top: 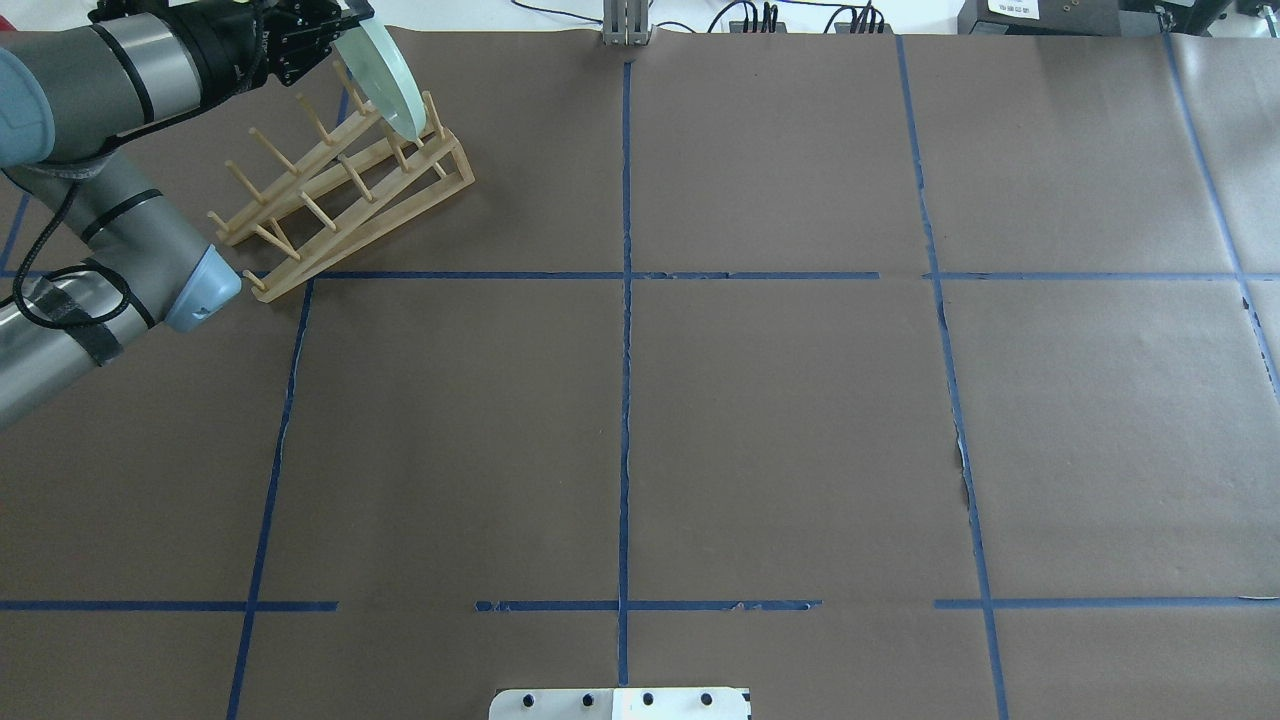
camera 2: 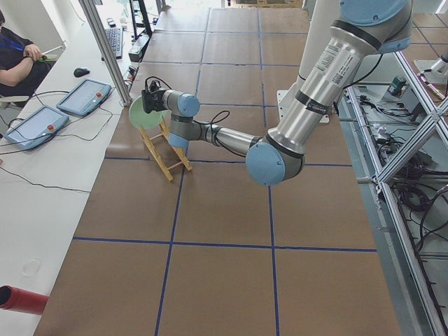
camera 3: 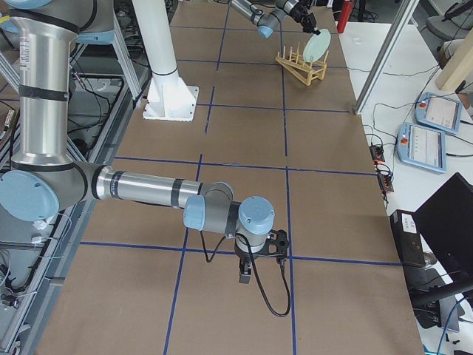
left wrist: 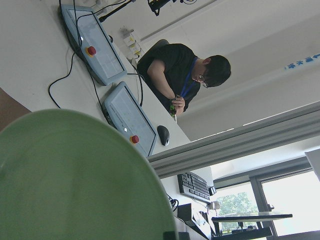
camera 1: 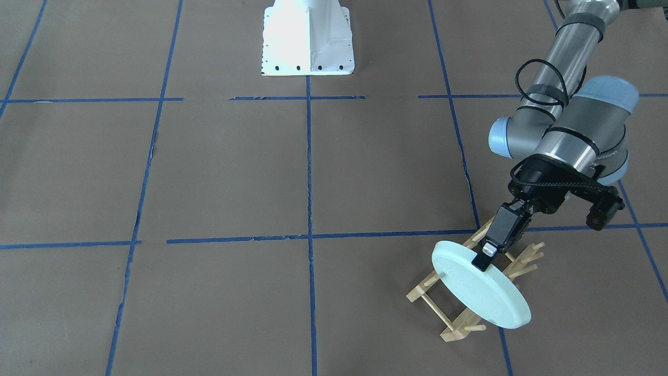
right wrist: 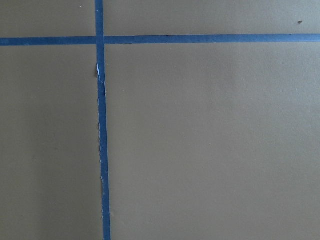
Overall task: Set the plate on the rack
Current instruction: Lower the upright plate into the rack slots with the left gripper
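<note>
**Plate** (camera 1: 480,286): round, pale mint green, with a raised rim. It stands on edge and tilted, over the rack end closest to the tabletop's far edge. Its lower rim sits down among the pegs; whether it rests on the rails cannot be told.

**Rack** (top: 352,192): light wood, with two rails and upright pegs. It stands on the tabletop (top: 780,430) near the far edge, to the left of the robot's base, set at a slant to the blue tape lines (top: 626,400).

**Left jaws**: on the left arm (camera 1: 569,141) and pinched onto the plate's upper rim, one finger (camera 1: 484,259) lying over the plate's face.

**Right jaws**: on the right arm (camera 3: 140,186), low over the tabletop near its right end and pointing down. Seen only from the side, so their opening cannot be told.

**Robot base** (camera 1: 308,42): white, at the tabletop's near edge.
</note>
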{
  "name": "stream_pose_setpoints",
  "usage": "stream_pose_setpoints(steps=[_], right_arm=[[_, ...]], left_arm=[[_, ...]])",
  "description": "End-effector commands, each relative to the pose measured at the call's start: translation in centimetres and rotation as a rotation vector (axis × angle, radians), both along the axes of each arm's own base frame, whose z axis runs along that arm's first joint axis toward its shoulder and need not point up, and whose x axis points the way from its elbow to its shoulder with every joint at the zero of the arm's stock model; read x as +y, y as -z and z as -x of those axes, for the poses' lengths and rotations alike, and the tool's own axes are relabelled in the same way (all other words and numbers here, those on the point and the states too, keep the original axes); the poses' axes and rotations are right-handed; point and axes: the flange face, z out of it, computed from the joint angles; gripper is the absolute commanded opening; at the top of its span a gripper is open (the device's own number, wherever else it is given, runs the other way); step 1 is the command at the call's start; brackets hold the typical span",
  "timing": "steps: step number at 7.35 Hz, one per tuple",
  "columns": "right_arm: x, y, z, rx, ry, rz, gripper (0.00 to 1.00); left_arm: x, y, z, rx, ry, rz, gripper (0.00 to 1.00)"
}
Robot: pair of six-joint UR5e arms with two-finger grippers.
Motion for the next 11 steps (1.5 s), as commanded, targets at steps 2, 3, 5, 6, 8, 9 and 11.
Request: stream_pose_setpoints(steps=[2, 3, 5, 6, 8, 9, 11], right_arm=[[0.0, 0.0, 0.0, 0.0, 0.002, 0.0, 1.0], [0.0, 0.0, 0.0, 0.0, 0.0, 0.0, 1.0], [0.0, 0.0, 0.0, 0.0, 0.002, 0.0, 1.0], [0.0, 0.0, 0.0, 0.0, -0.001, 0.001, 1.0], [0.0, 0.0, 0.0, 0.0, 0.0, 0.001, 1.0], [0.0, 0.0, 0.0, 0.0, 0.0, 0.001, 1.0], [0.0, 0.0, 0.0, 0.0, -0.001, 0.001, 1.0]], left_arm=[[-0.2, -1.3, -0.8, -0.014, -0.006, 0.026, 0.67], [-0.3, -1.5, -0.8, -0.018, -0.002, 0.03, 1.0], [-0.3, -1.9, -0.6, -0.026, 0.002, 0.031, 1.0], [-0.3, -2.0, -0.6, -0.033, 0.003, 0.033, 1.0], [-0.8, -2.3, 0.5, -0.164, 0.042, -0.071, 1.0], [-0.1, -4.2, 2.5, -0.214, 0.036, -0.082, 1.0], [0.1, -4.4, 8.3, -0.413, -0.031, -0.137, 1.0]])
